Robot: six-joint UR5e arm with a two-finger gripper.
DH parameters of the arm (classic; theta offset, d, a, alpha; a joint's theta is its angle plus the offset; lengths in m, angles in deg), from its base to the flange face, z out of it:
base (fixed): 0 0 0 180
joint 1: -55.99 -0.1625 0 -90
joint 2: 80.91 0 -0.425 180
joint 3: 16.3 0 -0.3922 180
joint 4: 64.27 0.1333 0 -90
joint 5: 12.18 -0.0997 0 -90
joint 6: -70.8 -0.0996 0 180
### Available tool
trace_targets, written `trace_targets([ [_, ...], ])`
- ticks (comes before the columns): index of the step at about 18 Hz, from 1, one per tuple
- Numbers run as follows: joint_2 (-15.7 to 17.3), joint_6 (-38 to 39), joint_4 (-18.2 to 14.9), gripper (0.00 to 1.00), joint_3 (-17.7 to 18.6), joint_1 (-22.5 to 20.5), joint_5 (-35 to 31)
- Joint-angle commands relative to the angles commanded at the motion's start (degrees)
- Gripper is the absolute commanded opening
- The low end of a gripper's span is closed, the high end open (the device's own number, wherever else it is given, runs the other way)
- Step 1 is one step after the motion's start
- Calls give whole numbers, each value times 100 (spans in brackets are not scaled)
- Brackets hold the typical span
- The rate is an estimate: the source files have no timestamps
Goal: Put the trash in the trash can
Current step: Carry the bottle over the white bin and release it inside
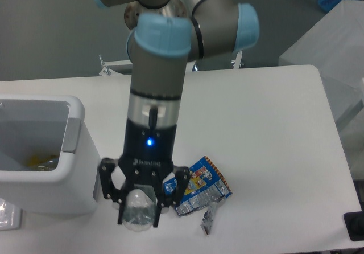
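Bottle [138,211], clear plastic, looked light, slick and crushable, clamped across its body by the closed pincer [139,208], right of the trash can [68,168].

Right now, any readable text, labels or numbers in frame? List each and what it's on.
Nothing reads cleanly.
Gripper body: a line of light lettering below the blue LED, too blurred to read.
Snack bag: colourful print, text too small to make out.
Bottle: held in the gripper, no label text legible.
Bin: no markings visible.
Foil scrap: none.
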Motion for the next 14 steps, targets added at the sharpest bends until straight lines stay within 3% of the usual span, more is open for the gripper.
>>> trace_targets([
  [3, 159, -71, 9, 59, 18, 332, 36],
  [9, 168, -141, 9, 59, 149, 1019, 27],
  [14, 326, -141, 9, 59, 650, 1345, 1],
])
